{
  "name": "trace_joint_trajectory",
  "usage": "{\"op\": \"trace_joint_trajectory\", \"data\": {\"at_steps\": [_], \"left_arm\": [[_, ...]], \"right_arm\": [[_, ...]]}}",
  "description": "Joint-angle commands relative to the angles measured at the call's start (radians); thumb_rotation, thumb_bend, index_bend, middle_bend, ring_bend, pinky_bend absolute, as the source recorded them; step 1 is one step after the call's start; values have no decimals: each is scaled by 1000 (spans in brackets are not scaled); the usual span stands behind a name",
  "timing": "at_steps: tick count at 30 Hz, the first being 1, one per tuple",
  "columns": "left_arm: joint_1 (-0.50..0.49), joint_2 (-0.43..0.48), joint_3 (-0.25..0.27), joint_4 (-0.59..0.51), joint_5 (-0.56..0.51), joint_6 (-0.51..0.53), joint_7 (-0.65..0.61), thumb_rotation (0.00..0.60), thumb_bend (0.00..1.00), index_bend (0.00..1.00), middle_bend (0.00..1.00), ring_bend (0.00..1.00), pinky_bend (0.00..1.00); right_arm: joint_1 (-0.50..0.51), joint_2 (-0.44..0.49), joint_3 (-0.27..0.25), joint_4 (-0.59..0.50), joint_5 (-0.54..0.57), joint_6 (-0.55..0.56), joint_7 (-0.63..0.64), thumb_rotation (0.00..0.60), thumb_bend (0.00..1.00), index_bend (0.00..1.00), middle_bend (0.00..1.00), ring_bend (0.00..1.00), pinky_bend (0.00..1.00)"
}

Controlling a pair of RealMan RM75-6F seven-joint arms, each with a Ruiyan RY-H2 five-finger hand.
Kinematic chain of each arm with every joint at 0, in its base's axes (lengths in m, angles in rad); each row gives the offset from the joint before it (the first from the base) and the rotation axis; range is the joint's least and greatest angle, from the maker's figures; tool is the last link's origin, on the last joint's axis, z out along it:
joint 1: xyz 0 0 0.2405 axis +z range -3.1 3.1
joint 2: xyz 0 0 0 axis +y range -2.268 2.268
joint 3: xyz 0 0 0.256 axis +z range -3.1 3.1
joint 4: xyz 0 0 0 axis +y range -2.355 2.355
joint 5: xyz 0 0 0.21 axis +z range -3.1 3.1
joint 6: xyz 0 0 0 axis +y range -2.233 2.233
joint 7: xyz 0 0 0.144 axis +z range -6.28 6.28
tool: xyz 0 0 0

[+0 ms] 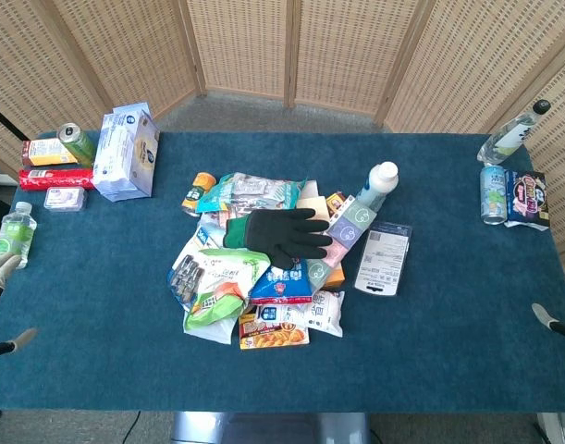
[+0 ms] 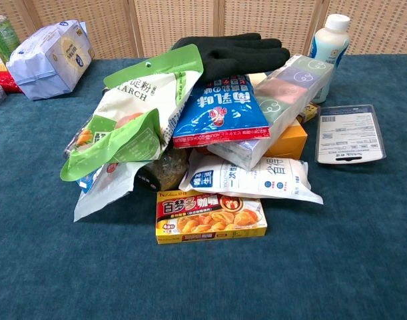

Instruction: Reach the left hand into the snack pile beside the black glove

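The black glove (image 1: 277, 233) lies on top of the snack pile (image 1: 254, 277) at the middle of the blue table. In the chest view the glove (image 2: 233, 50) sits at the back of the heap, behind a green starch bag (image 2: 133, 113), a blue packet (image 2: 220, 110), a white packet (image 2: 256, 177) and a yellow curry box (image 2: 210, 217). My left hand (image 1: 3, 305) shows only as spread fingertips at the far left edge, well away from the pile, holding nothing. Of my right hand (image 1: 550, 321) a single fingertip pokes in at the far right edge. Neither hand appears in the chest view.
A small water bottle (image 1: 14, 231) stands just above my left hand. Back left are a blue-white bag (image 1: 127, 153), a green can (image 1: 76, 143) and a red box (image 1: 55, 178). A white bottle (image 1: 379, 183) and a carded pack (image 1: 384, 257) flank the pile's right. Drinks (image 1: 494, 194) stand far right.
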Motion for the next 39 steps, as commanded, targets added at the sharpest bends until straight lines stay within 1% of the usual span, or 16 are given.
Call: {"op": "trace_joint_trajectory", "data": {"at_steps": [1,4,7,10,11,16,17,20,23,29,32,39], "left_arm": [[-3,-4,0,1,9,-4,4,600,0,0,0,0,0],[-16,-14,-1,19,40,-8,-2,600,0,0,0,0,0],[-49,-44,-6,91,141,12,-19,600,0,0,0,0,0],[-112,-81,-22,223,286,48,-34,600,0,0,0,0,0],[-143,-97,-28,284,339,65,-56,600,0,0,0,0,0],[-279,-155,-49,539,521,126,-117,600,0,0,0,0,0],[-316,-167,-51,597,564,130,-107,600,0,0,0,0,0],[-411,-191,-50,701,657,101,-46,600,0,0,0,0,0],[-485,-215,-49,718,687,32,9,600,0,0,0,0,0],[-594,-270,-47,642,678,-134,101,600,0,0,0,0,0],[-640,-305,-49,613,671,-199,144,600,0,0,0,0,0],[-718,-405,-45,579,640,-293,193,600,0,0,0,0,0]], "right_arm": [[1,1,-1,4,5,-10,6,600,0,0,0,0,0],[0,3,-3,0,-2,-9,6,600,0,0,0,0,0],[-4,4,-6,-8,-14,0,2,600,0,0,0,0,0],[-5,7,-8,-16,-18,1,4,600,0,0,0,0,0],[-5,8,-7,-18,-16,0,3,600,0,0,0,0,0],[-12,21,-3,-35,-9,6,12,600,0,0,0,0,0],[-15,24,-3,-39,-9,10,13,600,0,0,0,0,0],[-19,30,-3,-46,-9,13,20,600,0,0,0,0,0],[-21,35,-1,-48,-12,13,33,600,0,0,0,0,0],[-25,45,2,-49,-11,13,61,600,0,0,0,0,0],[-29,53,6,-50,-8,15,80,600,0,0,0,0,0],[-41,72,16,-50,5,19,134,600,0,0,0,0,0]]}}
